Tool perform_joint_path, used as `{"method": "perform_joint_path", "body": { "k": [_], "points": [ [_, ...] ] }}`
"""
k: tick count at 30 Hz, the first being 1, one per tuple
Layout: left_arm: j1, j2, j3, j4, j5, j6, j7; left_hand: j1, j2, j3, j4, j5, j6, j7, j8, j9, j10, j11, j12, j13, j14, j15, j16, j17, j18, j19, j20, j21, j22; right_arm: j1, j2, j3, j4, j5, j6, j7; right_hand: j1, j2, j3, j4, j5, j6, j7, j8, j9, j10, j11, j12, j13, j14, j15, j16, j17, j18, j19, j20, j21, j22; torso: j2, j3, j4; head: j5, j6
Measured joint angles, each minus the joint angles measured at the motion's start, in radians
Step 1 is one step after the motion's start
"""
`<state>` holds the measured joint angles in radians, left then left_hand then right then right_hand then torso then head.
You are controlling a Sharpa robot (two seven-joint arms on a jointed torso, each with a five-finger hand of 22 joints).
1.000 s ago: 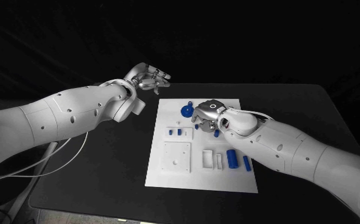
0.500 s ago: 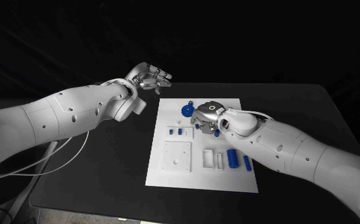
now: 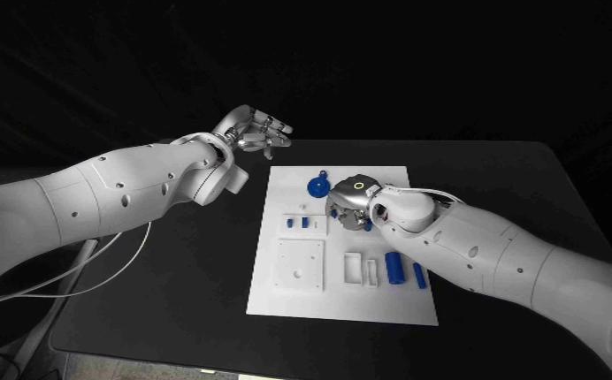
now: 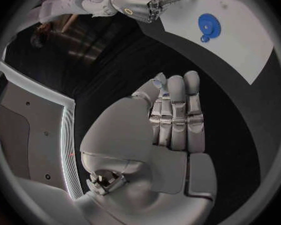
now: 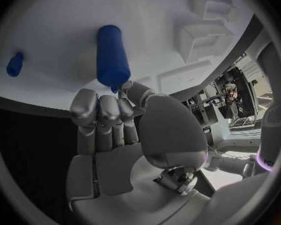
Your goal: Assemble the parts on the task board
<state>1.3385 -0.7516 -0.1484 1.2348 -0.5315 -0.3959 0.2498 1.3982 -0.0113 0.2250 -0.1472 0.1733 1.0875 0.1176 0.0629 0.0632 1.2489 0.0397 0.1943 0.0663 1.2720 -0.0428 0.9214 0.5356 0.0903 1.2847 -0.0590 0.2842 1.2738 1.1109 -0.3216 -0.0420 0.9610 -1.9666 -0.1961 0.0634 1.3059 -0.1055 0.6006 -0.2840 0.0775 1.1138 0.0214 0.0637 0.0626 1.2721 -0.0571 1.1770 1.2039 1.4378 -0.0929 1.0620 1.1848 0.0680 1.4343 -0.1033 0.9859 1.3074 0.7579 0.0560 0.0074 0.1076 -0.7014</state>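
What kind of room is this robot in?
Probably a robot lab or test room: a black table in front of black drapes, a white task board with blue parts, and no home things.

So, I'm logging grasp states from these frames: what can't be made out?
- Head view: the right hand covers the white task board beneath it, hiding any contact.
- Right wrist view: fingertips hide the blue cylinder's near end; grip unclear.
- Small blue parts too small to identify.
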Motion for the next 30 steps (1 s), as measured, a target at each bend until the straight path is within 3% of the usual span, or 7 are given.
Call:
{"method": "perform_joint_path", "body": {
  "k": [15, 23, 26, 30],
  "points": [
    [0.000, 0.000, 0.000, -0.002, 0.000, 0.003, -0.001, 0.000, 0.000, 0.000, 0.006, 0.000, -0.003, 0.003, 0.000, 0.000, -0.004, 0.004, 0.000, 0.000, 0.000, 0.000, 0.000, 0.000, 0.000, 0.000, 0.000, 0.000, 0.001, 0.001, 0.005, -0.001, -0.007, -0.036, -0.010, -0.032, 0.000, 0.000, 0.006, 0.000, 0.000, 0.001, 0.001, 0.000, 0.000, 0.000, 0.000, 0.000, -0.005, 0.000, 0.000, 0.000, -0.001, 0.000, 0.000, 0.000, 0.000, 0.000, 0.000, 0.0011, 0.0007, -0.001, 0.000],
    [0.000, 0.001, 0.000, -0.002, 0.000, 0.005, -0.002, 0.000, 0.000, -0.003, 0.009, 0.000, -0.007, 0.000, 0.000, 0.000, -0.007, 0.000, 0.000, 0.000, 0.000, 0.000, 0.000, 0.001, 0.000, 0.007, 0.000, -0.004, 0.002, 0.001, 0.005, -0.002, -0.010, -0.049, -0.018, -0.052, 0.010, -0.010, 0.006, 0.000, 0.000, -0.064, -0.024, 0.000, 0.000, 0.000, 0.000, 0.000, -0.007, 0.000, 0.000, 0.000, -0.003, 0.000, 0.000, 0.000, 0.000, 0.000, -0.001, 0.0014, -0.0003, -0.002, 0.001],
    [0.000, 0.001, 0.000, -0.002, 0.000, 0.006, -0.002, 0.000, 0.000, -0.003, 0.009, 0.000, -0.007, 0.000, 0.000, 0.000, -0.007, 0.000, 0.000, 0.000, 0.000, 0.000, 0.000, 0.001, 0.000, 0.007, 0.000, -0.004, 0.002, 0.001, 0.005, -0.002, -0.011, -0.052, -0.020, -0.057, 0.009, -0.009, 0.006, 0.000, 0.000, -0.063, -0.024, 0.000, 0.000, 0.000, 0.000, 0.000, -0.007, 0.000, 0.000, 0.000, -0.003, 0.000, 0.000, 0.000, 0.000, 0.000, -0.001, 0.0014, -0.0004, -0.003, 0.001],
    [0.000, 0.001, 0.000, -0.002, 0.000, 0.006, -0.003, 0.000, 0.000, -0.003, 0.009, 0.000, -0.011, 0.003, 0.000, 0.000, -0.011, 0.004, 0.000, 0.000, 0.000, 0.000, 0.000, 0.001, 0.000, 0.007, 0.000, -0.004, 0.002, 0.001, 0.004, -0.002, -0.010, -0.054, -0.023, -0.061, 0.009, -0.009, 0.005, 0.000, -0.006, -0.019, -0.004, 0.000, 0.000, 0.000, 0.000, 0.000, -0.007, 0.000, 0.000, 0.000, -0.004, 0.000, 0.000, 0.000, 0.000, 0.000, -0.001, 0.0014, -0.0004, -0.004, 0.001]
  ]
}}
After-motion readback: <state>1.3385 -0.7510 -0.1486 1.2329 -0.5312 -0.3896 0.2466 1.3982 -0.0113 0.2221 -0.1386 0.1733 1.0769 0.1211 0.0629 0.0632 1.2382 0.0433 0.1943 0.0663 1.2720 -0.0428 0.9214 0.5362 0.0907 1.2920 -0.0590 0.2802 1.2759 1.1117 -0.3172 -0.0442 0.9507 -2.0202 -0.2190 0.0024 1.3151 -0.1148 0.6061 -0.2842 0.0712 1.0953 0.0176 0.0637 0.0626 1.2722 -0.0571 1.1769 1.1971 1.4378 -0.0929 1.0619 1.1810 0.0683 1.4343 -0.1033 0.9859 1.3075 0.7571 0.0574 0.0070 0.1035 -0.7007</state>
